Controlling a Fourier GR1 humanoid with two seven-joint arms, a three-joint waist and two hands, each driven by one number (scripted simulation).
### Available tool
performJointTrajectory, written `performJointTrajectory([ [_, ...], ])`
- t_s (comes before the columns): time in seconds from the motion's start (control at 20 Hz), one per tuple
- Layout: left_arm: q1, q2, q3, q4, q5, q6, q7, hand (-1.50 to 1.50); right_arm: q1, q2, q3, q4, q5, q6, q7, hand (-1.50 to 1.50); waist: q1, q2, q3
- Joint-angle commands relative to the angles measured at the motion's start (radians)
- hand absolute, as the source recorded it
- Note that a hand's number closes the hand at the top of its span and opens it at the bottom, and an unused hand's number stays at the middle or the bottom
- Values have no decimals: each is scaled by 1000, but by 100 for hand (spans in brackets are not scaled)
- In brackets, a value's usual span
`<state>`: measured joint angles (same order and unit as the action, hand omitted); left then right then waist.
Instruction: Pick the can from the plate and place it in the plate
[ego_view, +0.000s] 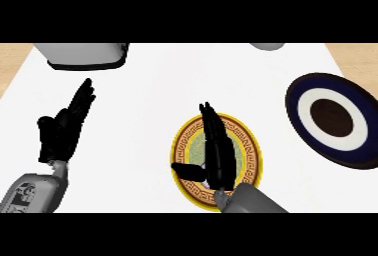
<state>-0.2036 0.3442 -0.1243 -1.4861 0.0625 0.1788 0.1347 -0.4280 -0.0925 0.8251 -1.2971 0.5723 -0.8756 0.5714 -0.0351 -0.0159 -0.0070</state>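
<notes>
Right hand (218, 157) lies straight-fingered, open, over the gold plate (247, 137), thumb out left; left hand (65, 125) rests open.

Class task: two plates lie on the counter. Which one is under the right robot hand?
The gold-rimmed patterned plate at the centre lies under the right robot hand. The dark blue plate with white ring sits apart at the right, uncovered.

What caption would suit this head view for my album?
Right hand open above the gold-rimmed plate; left hand resting open; dark blue plate waiting at right.
</notes>
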Motion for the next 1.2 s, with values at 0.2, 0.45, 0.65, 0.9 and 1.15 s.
performJointTrajectory([
  [0.2,5,-6,22,32,2,0,-26,0,-72,-99,-39,-218,168,412,453,-150,-17,-6,1],
  [0.45,-39,-5,29,39,9,-13,-1,0,-36,-116,-2,-362,110,663,670,-150,-10,1,4],
  [0.65,-43,-41,4,64,-15,0,-29,0,-76,-118,-62,-457,61,821,790,-150,2,8,5],
  [0.9,-38,-35,15,60,-28,-3,-45,0,-64,-96,-118,-497,12,890,855,-150,22,11,5],
  [1.15,-41,-50,10,74,-24,-32,-50,0,-40,-71,-138,-443,16,904,808,-150,31,15,6],
])
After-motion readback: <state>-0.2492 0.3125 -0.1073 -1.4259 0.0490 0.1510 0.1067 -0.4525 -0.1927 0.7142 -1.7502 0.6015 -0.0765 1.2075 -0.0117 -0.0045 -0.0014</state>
